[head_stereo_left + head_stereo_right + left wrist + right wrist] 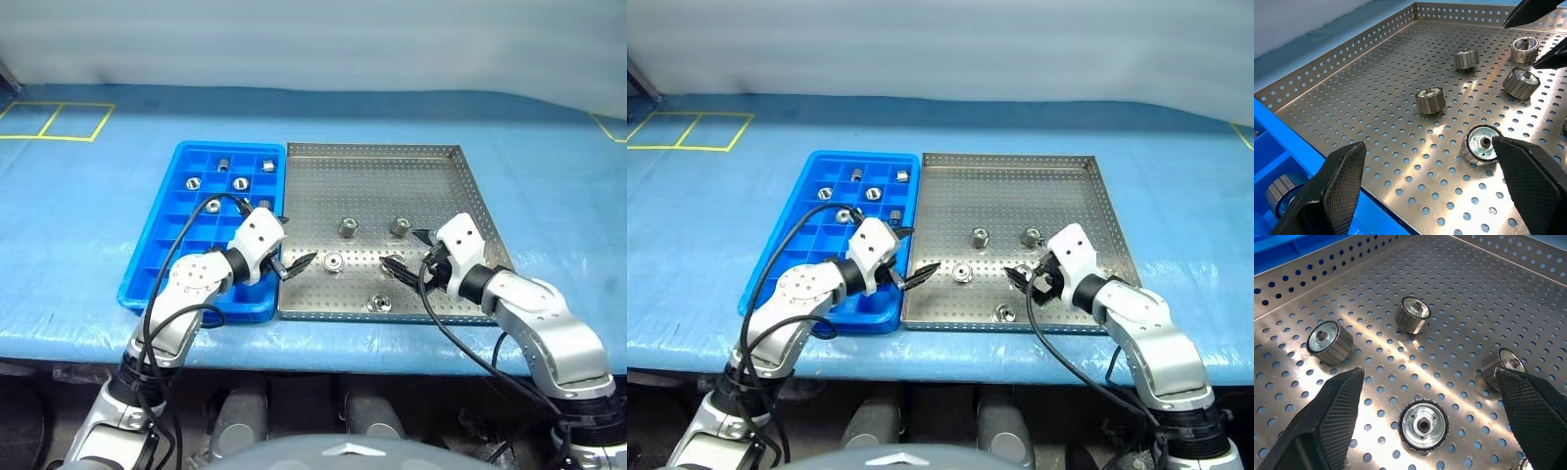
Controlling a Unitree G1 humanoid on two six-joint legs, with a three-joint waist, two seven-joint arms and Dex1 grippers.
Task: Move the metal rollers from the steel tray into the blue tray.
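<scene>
Both grippers hang low over the steel tray (431, 166) with jaws spread wide and nothing between them. The left gripper (294, 265) sits at the tray's near-left edge; one metal roller (334, 260) lies just past its fingertips. The right gripper (407, 257) faces it, a roller (1422, 425) lying flat between its fingers (1327, 423). Two rollers stand farther back, one nearer the front rim. The blue tray (147, 269) holds six rollers in its far compartments.
</scene>
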